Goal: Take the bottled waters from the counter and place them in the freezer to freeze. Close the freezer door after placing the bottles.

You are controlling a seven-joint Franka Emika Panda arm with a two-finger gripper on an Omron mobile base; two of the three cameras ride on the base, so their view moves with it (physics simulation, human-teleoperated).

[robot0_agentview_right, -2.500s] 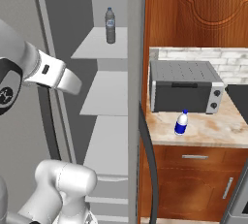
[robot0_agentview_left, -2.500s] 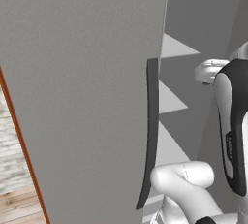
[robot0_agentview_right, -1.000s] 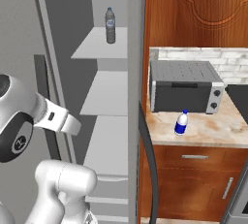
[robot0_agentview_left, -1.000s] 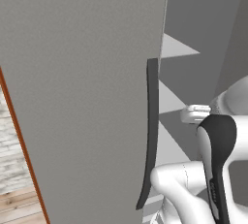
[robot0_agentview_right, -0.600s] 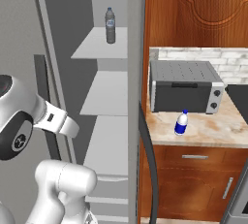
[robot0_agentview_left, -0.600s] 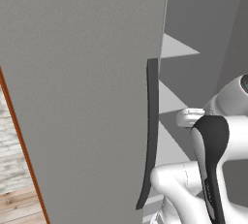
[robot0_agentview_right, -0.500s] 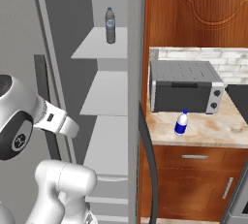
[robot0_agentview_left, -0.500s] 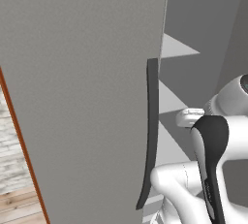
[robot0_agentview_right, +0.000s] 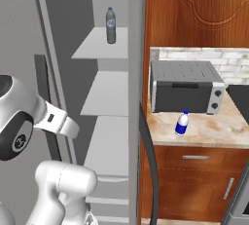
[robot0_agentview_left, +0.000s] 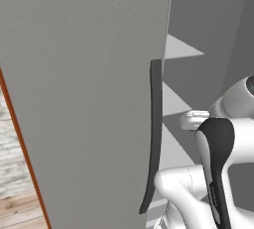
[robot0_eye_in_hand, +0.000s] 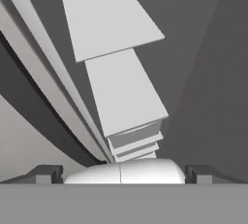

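The gripper (robot0_eye_in_hand: pixel 121 173) stands wide open and seemingly empty, facing the freezer (robot0_agentview_right: pixel 104 97) shelves. One bottle (robot0_agentview_right: pixel 111 25) stands inside; another (robot0_agentview_right: pixel 181 123) stands on the counter (robot0_agentview_right: pixel 214 129).

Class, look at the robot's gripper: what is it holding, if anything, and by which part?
Nothing is held. In the hand view the gripper stands wide open, with only freezer shelves ahead.
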